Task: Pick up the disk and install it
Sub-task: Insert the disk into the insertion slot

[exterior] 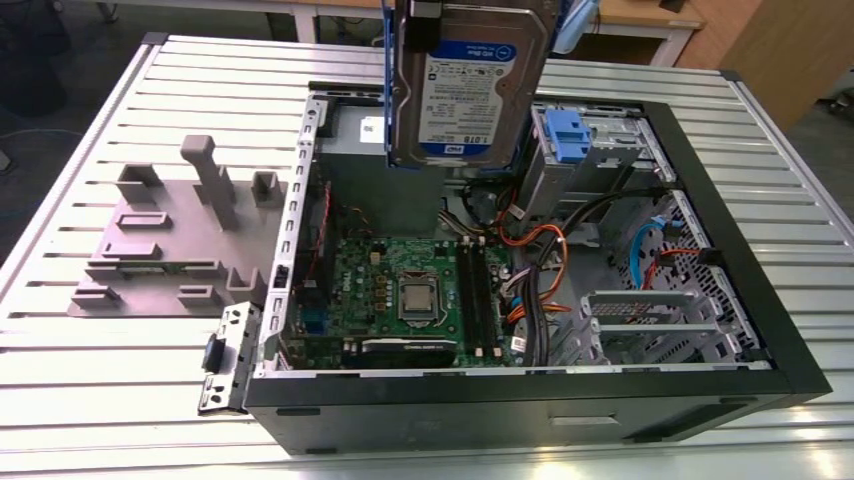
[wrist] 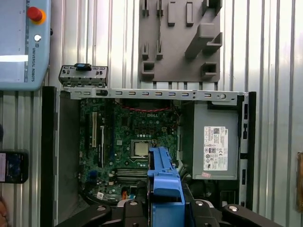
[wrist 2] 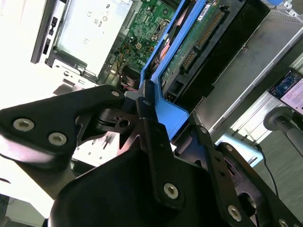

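Note:
The disk (exterior: pixel 467 90), a silver drive with a white-and-blue label in a blue carrier, hangs upright in the air over the back of the open computer case (exterior: pixel 747 330). My gripper (wrist 2: pixel 147 106) is shut on the carrier's blue edge (wrist 2: pixel 168 116); in the exterior view only its lowest part shows, at the disk's top edge. In the first wrist view the blue carrier (wrist: pixel 164 182) sits between my black fingers (wrist: pixel 135 208), above the motherboard (wrist: pixel 135 137). The drive's underside with its circuit board (wrist 2: pixel 199 40) faces the second wrist view.
Inside the case are a grey power supply (wrist: pixel 215 142), a drive bay with a blue latch (exterior: pixel 567 135), and orange and blue cables (exterior: pixel 547 250). A grey fixture plate (exterior: pixel 167 245) lies on the slatted table at the exterior view's left. A teach pendant (wrist: pixel 21 42) rests beside the case.

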### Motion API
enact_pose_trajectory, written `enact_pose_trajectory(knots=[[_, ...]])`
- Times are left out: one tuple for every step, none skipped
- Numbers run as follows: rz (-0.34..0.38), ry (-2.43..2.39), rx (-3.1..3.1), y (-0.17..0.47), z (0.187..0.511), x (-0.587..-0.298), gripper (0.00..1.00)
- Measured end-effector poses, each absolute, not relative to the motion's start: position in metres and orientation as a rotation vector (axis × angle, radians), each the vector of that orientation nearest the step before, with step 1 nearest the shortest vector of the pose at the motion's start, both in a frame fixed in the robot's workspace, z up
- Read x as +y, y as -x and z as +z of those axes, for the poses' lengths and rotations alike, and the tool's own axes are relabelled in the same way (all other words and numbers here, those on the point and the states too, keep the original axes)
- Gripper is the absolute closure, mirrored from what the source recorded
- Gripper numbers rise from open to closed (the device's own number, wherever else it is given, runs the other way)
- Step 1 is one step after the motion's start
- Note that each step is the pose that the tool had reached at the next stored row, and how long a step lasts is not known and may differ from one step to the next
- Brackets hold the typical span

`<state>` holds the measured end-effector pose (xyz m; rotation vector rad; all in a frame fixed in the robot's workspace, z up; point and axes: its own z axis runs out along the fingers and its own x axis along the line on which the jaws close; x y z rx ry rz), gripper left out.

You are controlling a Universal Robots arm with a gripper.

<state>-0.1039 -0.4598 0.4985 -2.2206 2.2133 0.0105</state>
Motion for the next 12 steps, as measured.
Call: enact_pose_trajectory(knots=[[0.010, 2.221, 2.213, 0.1038, 0.4985, -0.4604, 0.64], [0.011, 2.220, 2.213, 0.1039, 0.4984, -0.4609, 0.64], [0.011, 2.220, 2.213, 0.1039, 0.4984, -0.4613, 0.64], [0.011, 2.220, 2.213, 0.1039, 0.4984, -0.4615, 0.64], [0.010, 2.221, 2.213, 0.1038, 0.4985, -0.4616, 0.64], [0.010, 2.221, 2.213, 0.1038, 0.4985, -0.4616, 0.64], [0.011, 2.221, 2.213, 0.1039, 0.4985, -0.4616, 0.64], [0.010, 2.221, 2.213, 0.1038, 0.4985, -0.4616, 0.64], [0.010, 2.221, 2.213, 0.1038, 0.4985, -0.4617, 0.64], [0.010, 2.220, 2.213, 0.1039, 0.4984, -0.4618, 0.64], [0.010, 2.221, 2.213, 0.1038, 0.4985, -0.4618, 0.64], [0.010, 2.221, 2.213, 0.1038, 0.4985, -0.4619, 0.64]])
